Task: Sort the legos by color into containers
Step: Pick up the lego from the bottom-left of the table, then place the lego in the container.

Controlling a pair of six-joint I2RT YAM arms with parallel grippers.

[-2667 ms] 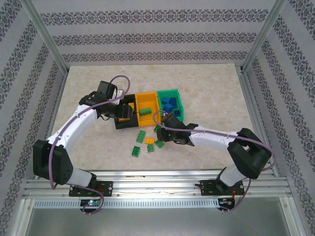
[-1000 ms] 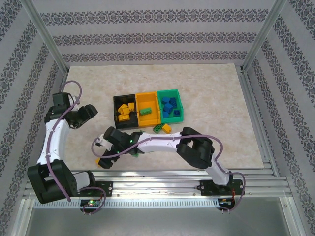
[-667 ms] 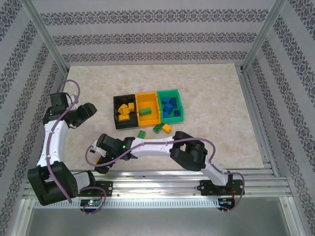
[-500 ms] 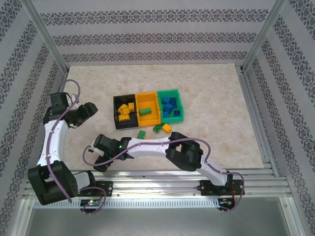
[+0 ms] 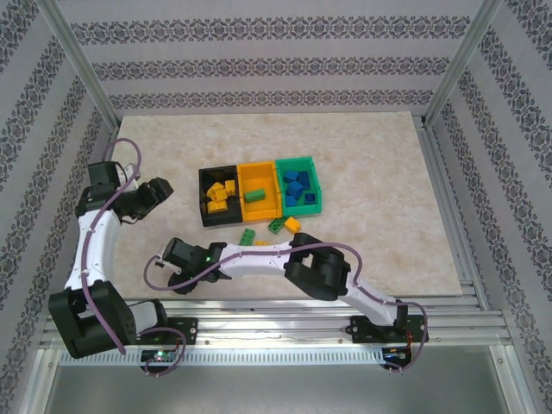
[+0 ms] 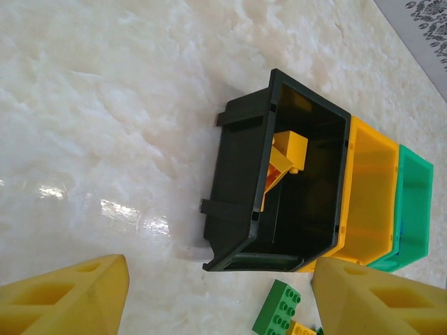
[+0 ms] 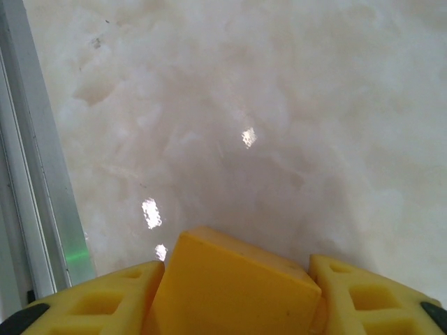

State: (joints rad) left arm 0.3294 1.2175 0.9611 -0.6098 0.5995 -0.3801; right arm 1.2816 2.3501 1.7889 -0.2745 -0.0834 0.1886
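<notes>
I've swung the right jaws to the bench's (image 5: 371,164) near-left edge, clenched on a yellow lego (image 7: 234,279); left jaws gape near the black container (image 6: 236,178).

Row of three bins (image 5: 259,194) sat mid-tabletop (image 5: 388,172); loose bricks (image 5: 274,227) lay just in front. Another brick (image 7: 234,300) sat in the right hand (image 7: 234,271), near the front edge.

marbled table (image 5: 379,164) inside patterned walls (image 5: 276,52), aluminium frame (image 5: 276,326).
</notes>
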